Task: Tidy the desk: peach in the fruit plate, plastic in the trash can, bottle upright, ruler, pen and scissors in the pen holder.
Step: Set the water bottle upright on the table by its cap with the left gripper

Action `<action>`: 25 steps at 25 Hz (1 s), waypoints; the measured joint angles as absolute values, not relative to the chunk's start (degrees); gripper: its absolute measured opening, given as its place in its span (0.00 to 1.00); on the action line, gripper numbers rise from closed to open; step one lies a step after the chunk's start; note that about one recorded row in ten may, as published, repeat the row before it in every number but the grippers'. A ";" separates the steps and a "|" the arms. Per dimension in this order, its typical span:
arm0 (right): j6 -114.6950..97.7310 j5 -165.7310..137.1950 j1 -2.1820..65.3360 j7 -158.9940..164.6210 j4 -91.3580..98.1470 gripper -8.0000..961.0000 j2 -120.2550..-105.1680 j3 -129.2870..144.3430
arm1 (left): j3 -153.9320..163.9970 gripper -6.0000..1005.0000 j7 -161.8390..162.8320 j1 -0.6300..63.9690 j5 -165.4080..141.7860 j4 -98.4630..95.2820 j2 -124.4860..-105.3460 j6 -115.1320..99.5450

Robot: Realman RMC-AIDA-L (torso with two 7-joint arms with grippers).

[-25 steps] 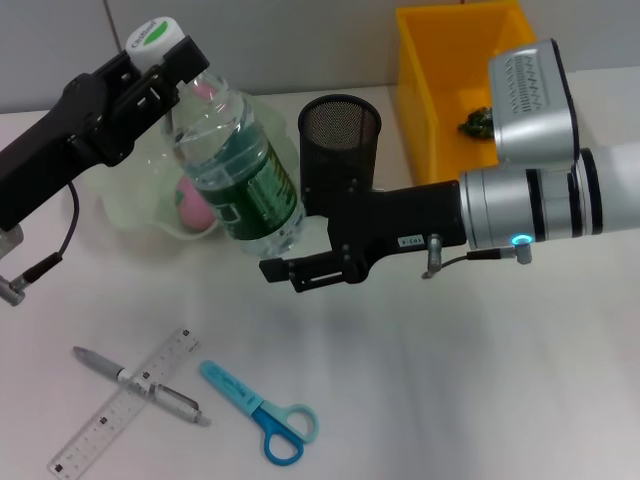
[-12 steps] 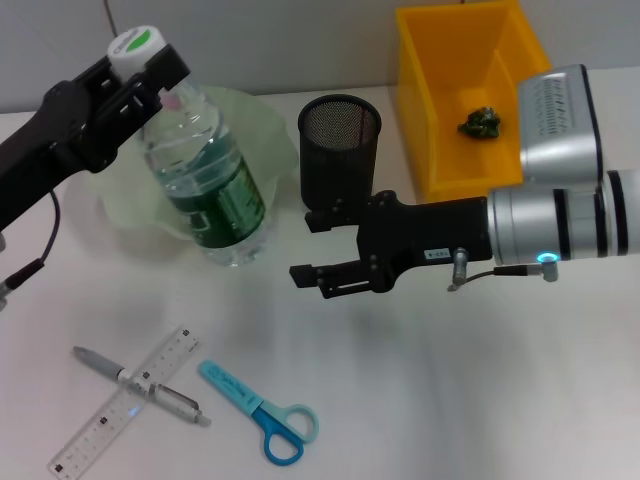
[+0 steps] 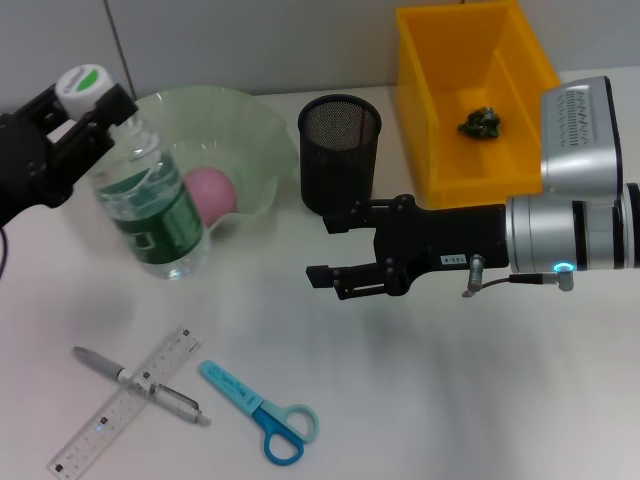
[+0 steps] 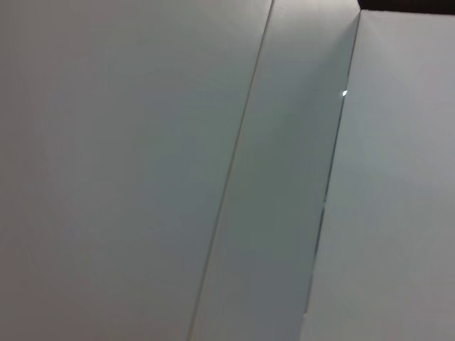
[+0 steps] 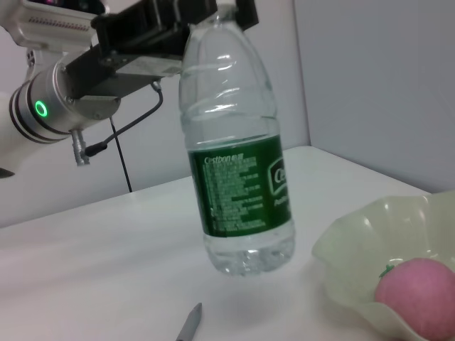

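Observation:
My left gripper (image 3: 88,112) is shut on the neck of a clear water bottle (image 3: 150,205) with a green label and white cap. It holds the bottle nearly upright at the table's left, base still well above the surface. The bottle (image 5: 242,163) and left gripper (image 5: 178,18) also show in the right wrist view. A pink peach (image 3: 208,190) lies in the pale green fruit plate (image 3: 250,120). My right gripper (image 3: 331,250) is open and empty, in front of the black mesh pen holder (image 3: 340,150). The pen (image 3: 140,385), ruler (image 3: 125,415) and blue scissors (image 3: 265,415) lie at the front left.
A yellow bin (image 3: 440,110) stands at the back right with a dark crumpled piece of plastic (image 3: 480,122) inside. The left wrist view shows only a grey wall. The peach (image 5: 416,295) and plate (image 5: 355,241) show beside the bottle in the right wrist view.
My left arm has carried the bottle leftward and down, off the plate area, uncovering the peach. My right gripper has drawn back to the right, away from the bottle.

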State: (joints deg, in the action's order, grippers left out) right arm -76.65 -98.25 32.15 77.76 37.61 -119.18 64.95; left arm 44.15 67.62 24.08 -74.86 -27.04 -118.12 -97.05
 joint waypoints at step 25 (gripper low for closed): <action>-79.51 -98.17 29.59 74.20 37.25 0.80 -119.31 65.56 | 43.67 0.44 55.97 20.47 -74.47 -24.50 -118.51 -83.40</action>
State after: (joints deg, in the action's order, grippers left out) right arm -79.51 -98.17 29.59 74.20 37.25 -119.31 65.57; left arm 43.67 55.97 20.47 -74.47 -24.50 -118.51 -83.40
